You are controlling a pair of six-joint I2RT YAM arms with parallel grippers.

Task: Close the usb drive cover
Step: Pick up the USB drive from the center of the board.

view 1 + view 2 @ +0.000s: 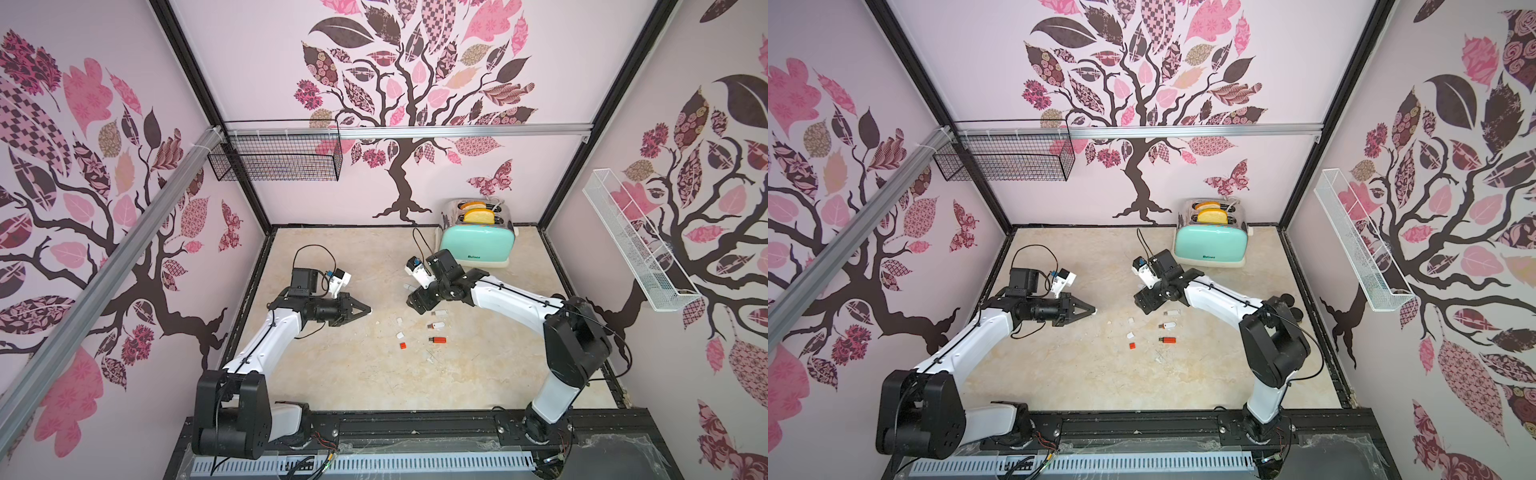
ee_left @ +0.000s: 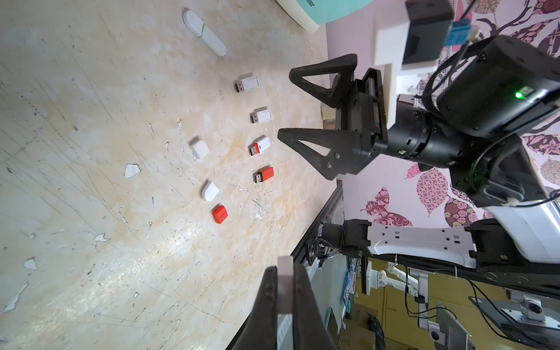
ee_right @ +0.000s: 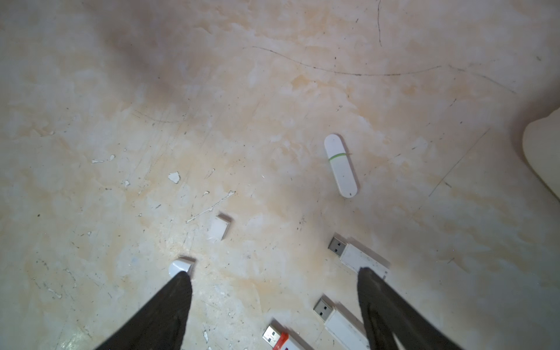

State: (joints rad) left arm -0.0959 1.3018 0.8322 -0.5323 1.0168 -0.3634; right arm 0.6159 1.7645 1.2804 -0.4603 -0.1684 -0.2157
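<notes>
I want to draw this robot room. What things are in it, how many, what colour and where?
capped USB drive: one, white with green band, on table, apart from the rest
uncapped USB drives: four, two white, one white-red, one red, in a row on table
loose caps: three, two white, one red, beside the row
toaster: one, mint, back of table, toast in slots
wire baskets: two, black on back wall, white on right wall
left gripper: shut on white cap
right gripper: open, over the drives
</notes>
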